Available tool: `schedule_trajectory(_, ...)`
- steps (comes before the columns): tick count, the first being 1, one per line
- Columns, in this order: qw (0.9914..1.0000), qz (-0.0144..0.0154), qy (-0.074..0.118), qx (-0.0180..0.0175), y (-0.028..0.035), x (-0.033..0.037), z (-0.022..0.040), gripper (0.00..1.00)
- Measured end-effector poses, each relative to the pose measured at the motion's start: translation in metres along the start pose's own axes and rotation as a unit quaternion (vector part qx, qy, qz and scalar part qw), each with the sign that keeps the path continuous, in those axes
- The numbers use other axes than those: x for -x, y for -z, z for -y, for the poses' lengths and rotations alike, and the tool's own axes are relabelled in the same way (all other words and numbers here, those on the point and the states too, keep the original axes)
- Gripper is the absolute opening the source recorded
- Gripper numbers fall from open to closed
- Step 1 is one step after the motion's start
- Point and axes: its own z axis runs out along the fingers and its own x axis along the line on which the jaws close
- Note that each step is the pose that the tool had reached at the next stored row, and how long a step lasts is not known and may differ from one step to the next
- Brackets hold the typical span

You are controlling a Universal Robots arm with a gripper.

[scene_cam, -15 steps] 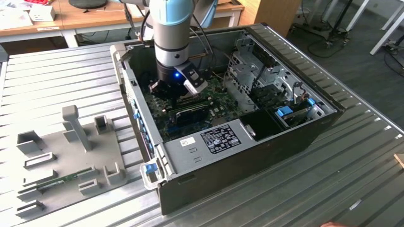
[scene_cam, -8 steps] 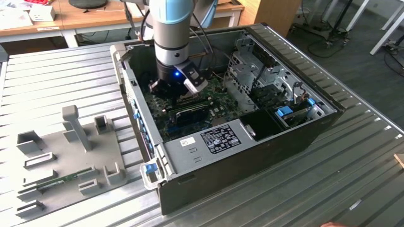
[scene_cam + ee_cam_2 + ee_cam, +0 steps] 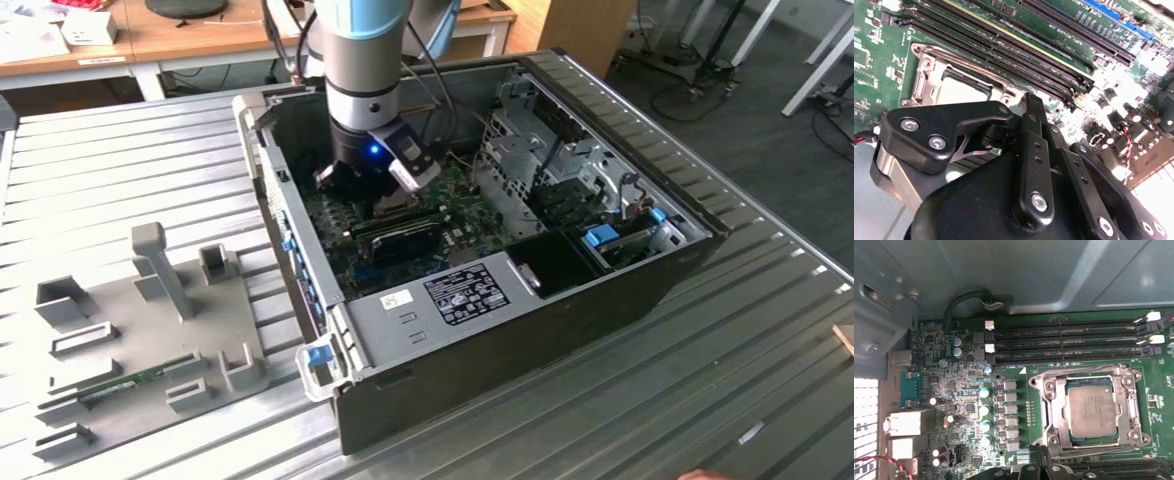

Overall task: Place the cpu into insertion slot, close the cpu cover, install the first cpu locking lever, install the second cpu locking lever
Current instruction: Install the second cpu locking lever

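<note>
Down inside the open computer case, the hand hangs just over the green board (its fingers are shut). Below it, the cpu lies in the insertion slot, with the cpu cover framing it.

This place looks like a robot lab or workshop. A big robot arm reaches down into an open computer case that lies on its side on a ribbed metal desk, and next to the case sits a grey holder with slots and posts for parts. Behind it stand wooden desks like in an office, the floor is a dark grey carpet with cables and stand legs on it, and in the first wrist view the green board inside the case is full of small parts.
</note>
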Motion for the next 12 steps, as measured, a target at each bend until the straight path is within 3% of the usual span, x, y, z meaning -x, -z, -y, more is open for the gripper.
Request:
schedule_trajectory(4,1.00000,0.0000,0.000,0.0000,0.0056,0.0003,-0.0005,0.10)
schedule_trajectory(9,1.00000,0.0000,0.000,0.0000,0.0056,0.0010,-0.0006,0.10)
schedule_trajectory(12,1.00000,0.0000,0.000,-0.0001,0.0052,0.0071,-0.0010,0.10)
